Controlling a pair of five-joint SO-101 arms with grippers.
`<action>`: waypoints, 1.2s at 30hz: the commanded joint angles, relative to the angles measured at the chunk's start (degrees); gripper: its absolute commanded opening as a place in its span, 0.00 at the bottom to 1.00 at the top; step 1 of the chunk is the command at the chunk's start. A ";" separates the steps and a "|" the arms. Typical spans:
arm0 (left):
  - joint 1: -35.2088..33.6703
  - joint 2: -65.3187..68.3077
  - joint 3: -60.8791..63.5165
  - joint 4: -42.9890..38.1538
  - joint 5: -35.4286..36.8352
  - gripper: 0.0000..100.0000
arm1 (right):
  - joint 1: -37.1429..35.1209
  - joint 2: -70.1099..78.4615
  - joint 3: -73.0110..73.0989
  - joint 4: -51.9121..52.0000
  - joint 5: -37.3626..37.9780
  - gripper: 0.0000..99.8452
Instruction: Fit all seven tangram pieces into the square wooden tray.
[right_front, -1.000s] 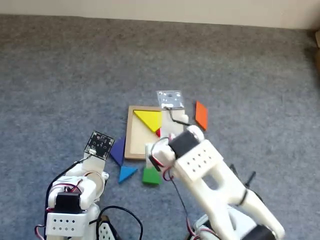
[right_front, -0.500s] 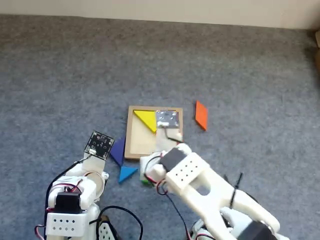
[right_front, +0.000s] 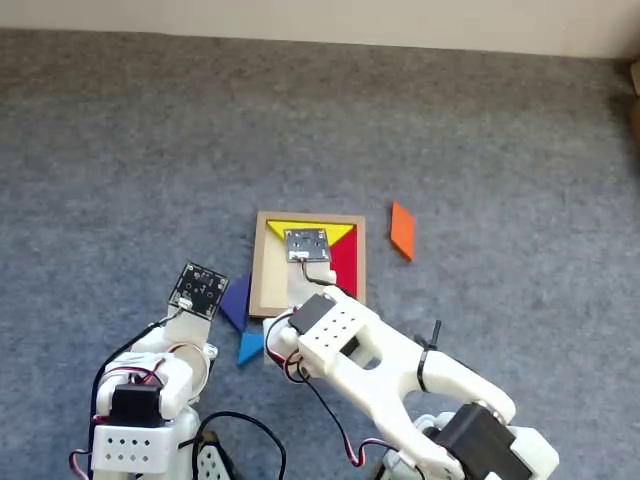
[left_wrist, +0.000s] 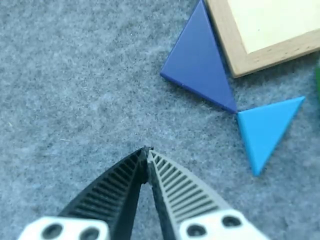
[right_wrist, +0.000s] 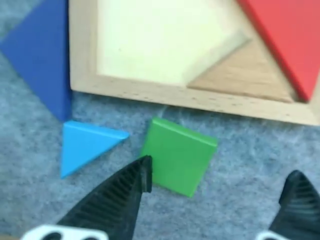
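High view shows the yellow piece (right_front: 340, 232) and red piece (right_front: 346, 265) in the tray (right_front: 259, 265), four outside; right jaws spread, left jaws pressed together.

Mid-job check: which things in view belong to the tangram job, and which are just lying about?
Belongs to the job:
- wooden tray
- yellow triangle and red triangle, in the tray
- dark blue triangle, light blue triangle, green square and orange parallelogram, outside the tray

Not part of it:
- grey carpet under everything
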 joint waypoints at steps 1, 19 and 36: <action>-0.48 -2.86 1.10 0.26 -0.70 0.01 | -0.48 -0.04 -3.47 -1.01 -0.70 0.39; -0.48 -2.86 1.10 0.26 -0.70 0.01 | -0.48 0.75 -5.14 -6.29 -0.70 0.35; -0.48 -2.86 1.10 0.26 -0.70 0.01 | -0.22 0.66 3.12 -5.41 -0.18 0.23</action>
